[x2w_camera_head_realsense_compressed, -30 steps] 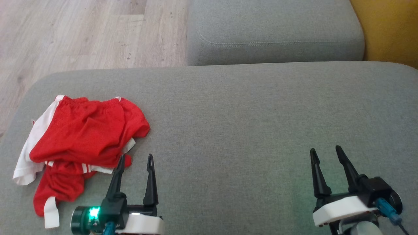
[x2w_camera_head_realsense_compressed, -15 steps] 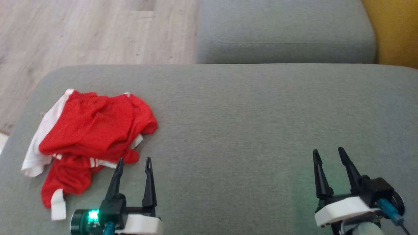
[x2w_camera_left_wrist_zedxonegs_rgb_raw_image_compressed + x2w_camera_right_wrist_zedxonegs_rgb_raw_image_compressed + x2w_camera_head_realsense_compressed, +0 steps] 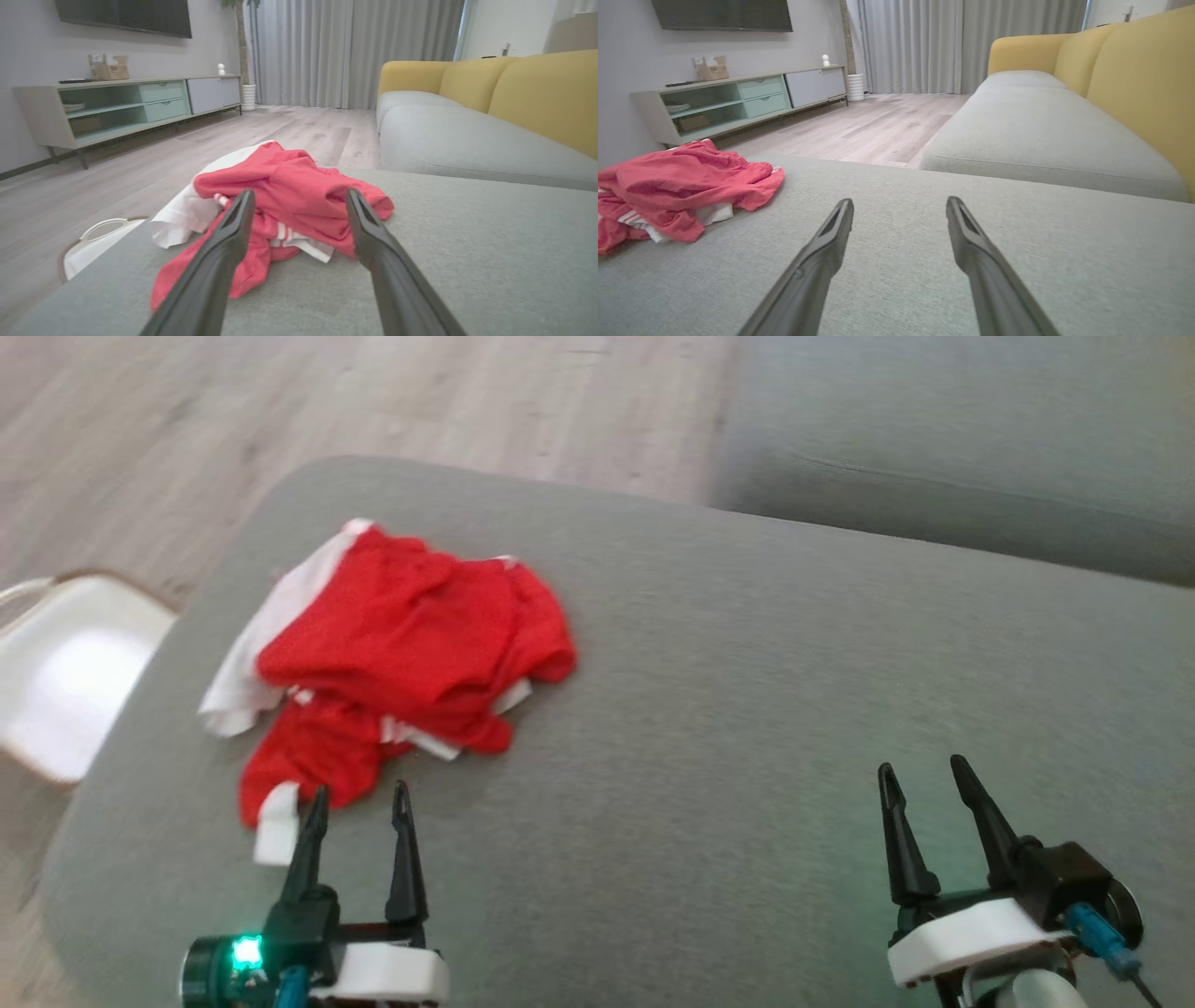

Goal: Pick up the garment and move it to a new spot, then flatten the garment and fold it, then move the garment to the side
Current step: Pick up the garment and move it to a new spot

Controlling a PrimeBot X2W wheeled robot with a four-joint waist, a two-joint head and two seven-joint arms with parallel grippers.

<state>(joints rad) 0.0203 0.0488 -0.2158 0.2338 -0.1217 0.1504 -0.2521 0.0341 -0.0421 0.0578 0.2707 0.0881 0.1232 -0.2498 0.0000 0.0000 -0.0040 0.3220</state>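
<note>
red garment (image 3: pixel 401 635), perhaps shorts, on sofa (image 3: pixel 747 691)

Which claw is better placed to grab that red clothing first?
Probably the left: the left gripper is open, pointing at the garment just ahead, while the right gripper sits open far across the grey cushion.

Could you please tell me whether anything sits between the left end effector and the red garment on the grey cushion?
Nothing visible does. The open left end effector points straight at the crumpled garment, with its fingertips right at the cloth's near edge. Only bare cushion lies around them.
</note>
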